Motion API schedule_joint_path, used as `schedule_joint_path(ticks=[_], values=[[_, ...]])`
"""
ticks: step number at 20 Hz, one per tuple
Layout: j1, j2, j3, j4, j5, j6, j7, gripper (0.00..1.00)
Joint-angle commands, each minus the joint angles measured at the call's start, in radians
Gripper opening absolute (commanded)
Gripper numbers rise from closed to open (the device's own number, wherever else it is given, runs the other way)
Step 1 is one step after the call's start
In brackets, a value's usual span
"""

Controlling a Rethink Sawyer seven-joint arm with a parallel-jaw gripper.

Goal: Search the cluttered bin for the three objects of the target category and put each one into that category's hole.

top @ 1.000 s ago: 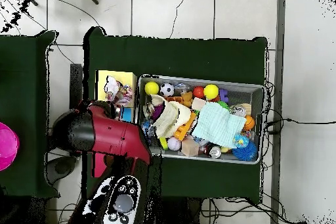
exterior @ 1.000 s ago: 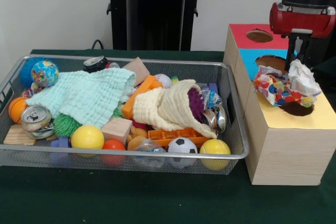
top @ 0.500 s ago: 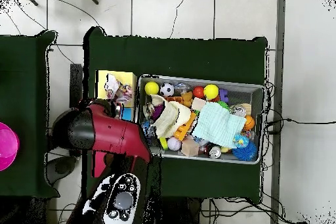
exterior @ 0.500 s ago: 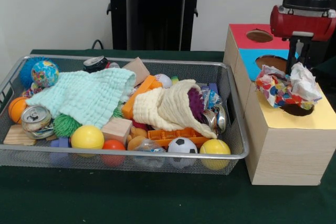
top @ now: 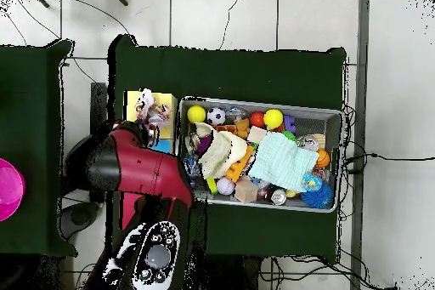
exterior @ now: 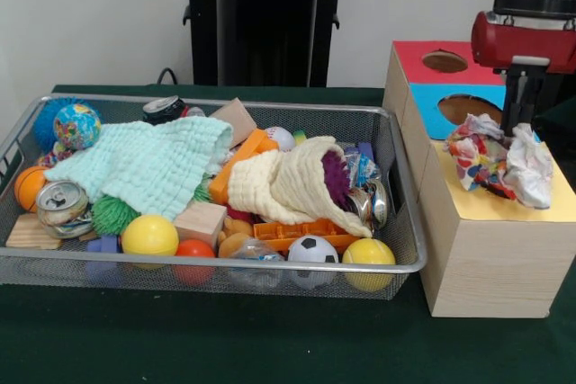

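Observation:
The cluttered bin [exterior: 216, 103] of silver wire mesh lies at the left on the green table and is full of toys, balls, cans and cloths; it also shows in the overhead view [top: 263, 104]. My gripper [exterior: 519, 123] hangs from the red arm above the yellow-topped box [exterior: 504, 209] at the right. It is shut on a crumpled wad of colourful and white paper [exterior: 490, 159], which rests on the yellow top and covers its hole. The fingertips are hidden behind the paper. In the overhead view the paper [top: 151, 110] lies on the yellow box beside the red arm [top: 140, 167].
Behind the yellow box stand a blue-topped box [exterior: 432, 105] and a red-topped box [exterior: 414, 56], each with an open hole. In the bin lie a mint cloth [exterior: 148, 164], a cream cloth [exterior: 288, 182], a crushed can [exterior: 61, 204], a yellow ball [exterior: 149, 235] and a soccer ball [exterior: 312, 249].
My gripper and the paper wad have moved right and slightly down along the yellow box. The wad now covers the dark hole that showed beneath it before. The bin is unchanged.

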Motion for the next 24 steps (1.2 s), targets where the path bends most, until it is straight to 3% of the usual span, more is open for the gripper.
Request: schedule_joint_path(ticks=[1,5,6,13,20,24], values=[[-0.017,0.043,0.083,-0.027,0.030,-0.045,0.232,0.00],[-0.021,0.042,0.087,-0.019,0.033,-0.043,0.235,0.00],[-0.013,0.045,0.076,-0.018,0.039,-0.029,0.244,1.00],[0.010,0.051,0.032,-0.027,0.042,0.034,0.257,1.00],[0.008,0.037,0.036,-0.020,0.038,0.054,0.249,1.00],[0.035,-0.012,-0.006,-0.024,0.034,0.158,0.268,1.00]])
